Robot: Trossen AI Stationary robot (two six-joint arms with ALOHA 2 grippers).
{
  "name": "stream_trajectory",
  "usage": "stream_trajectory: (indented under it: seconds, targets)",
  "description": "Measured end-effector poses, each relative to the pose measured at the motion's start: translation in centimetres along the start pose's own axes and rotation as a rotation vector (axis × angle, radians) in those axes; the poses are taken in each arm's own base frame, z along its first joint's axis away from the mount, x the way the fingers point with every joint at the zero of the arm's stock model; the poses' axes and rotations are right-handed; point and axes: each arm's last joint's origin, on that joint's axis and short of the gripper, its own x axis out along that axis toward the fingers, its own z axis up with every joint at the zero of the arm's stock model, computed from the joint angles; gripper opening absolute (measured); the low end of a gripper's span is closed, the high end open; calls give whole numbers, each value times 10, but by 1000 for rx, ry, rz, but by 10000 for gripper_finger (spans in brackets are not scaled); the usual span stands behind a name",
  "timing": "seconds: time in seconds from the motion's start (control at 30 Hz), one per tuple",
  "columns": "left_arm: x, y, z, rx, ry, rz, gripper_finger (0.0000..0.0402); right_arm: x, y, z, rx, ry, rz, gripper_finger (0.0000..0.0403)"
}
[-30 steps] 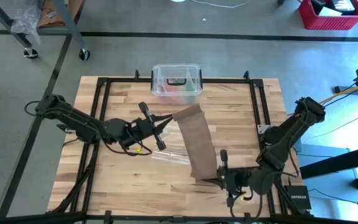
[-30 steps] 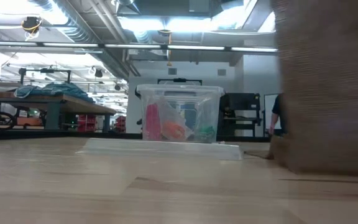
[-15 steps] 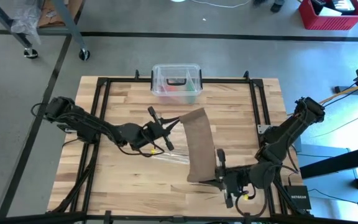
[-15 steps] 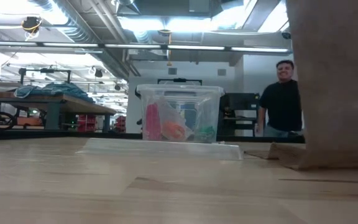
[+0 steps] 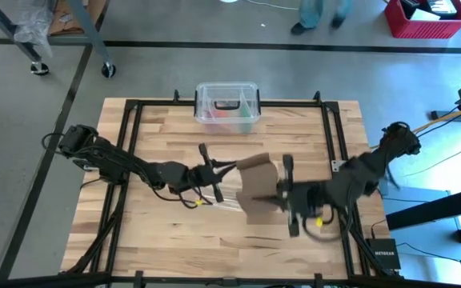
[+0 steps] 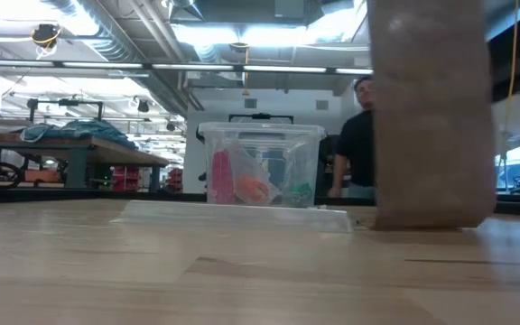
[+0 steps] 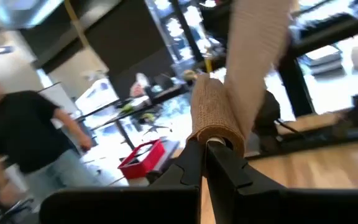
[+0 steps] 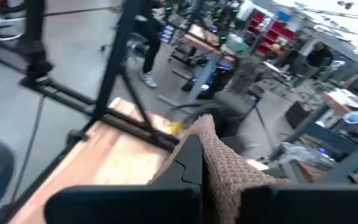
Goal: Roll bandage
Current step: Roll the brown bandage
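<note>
The bandage [image 5: 254, 188] is a soft brown woven strip with an open mesh texture, and just now it is lifted off the butcher-block table [image 5: 158, 128], hanging folded between the two arms near the middle of the overhead frame. The left gripper [image 5: 229, 170] has its fingers pinched tight on one end, where the fabric curls over the fingertips in a small loop [image 7: 216, 118], clear in the left wrist view. The right gripper [image 5: 277, 195], right of centre, is likewise clamped shut on the other end, the netted weave draped over its dark fingers [image 8: 188, 158]. From table level the strip fills the right side of the frame as a broad tan panel [image 6: 431, 117], its top cut off, its lower edge at or just above the wood; I cannot tell which. It partly hides a person [image 6: 357, 144] in dark clothing behind it. At the upper middle of the overhead frame stands a clear plastic box [image 5: 227, 104] holding coloured items too blurred to name. A clear plastic bag [image 5: 214, 198] lies flat beneath the left gripper, barely visible.
</note>
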Motion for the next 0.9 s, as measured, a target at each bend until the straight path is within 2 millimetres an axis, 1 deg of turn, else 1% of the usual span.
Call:
stream_trajectory:
  seconds: [0.13, 0.23, 0.4, 0.53, 0.63, 0.73, 0.8, 0.9]
  targets:
    - [0, -2, -4, 41, 26, -31, 0, -1, -36, 10, 11, 3, -74, 7]
    - [0, -5, -5, 84, 16, -97, 0, 0, -61, 11, 31, 4, -109, 6]
    - [-2, -8, -4, 103, -14, -161, 0, 10, -89, -3, 54, 47, -104, 3]
    - [-6, -14, -2, 176, -29, -195, 0, 14, -109, -18, 91, 115, -116, 4]
    - [-9, -17, 0, 204, -43, -208, 0, 16, -120, -27, 142, 151, -118, 7]
    - [-8, -17, 0, 200, -49, -205, 0, 23, -127, -36, 228, 171, -153, 21]
    - [-8, -17, 0, 199, -46, -204, 0, 31, -127, -48, 247, 215, -157, 41]
    - [-8, -17, 0, 200, -46, -206, 0, 43, -127, -65, 279, 289, -164, 86]
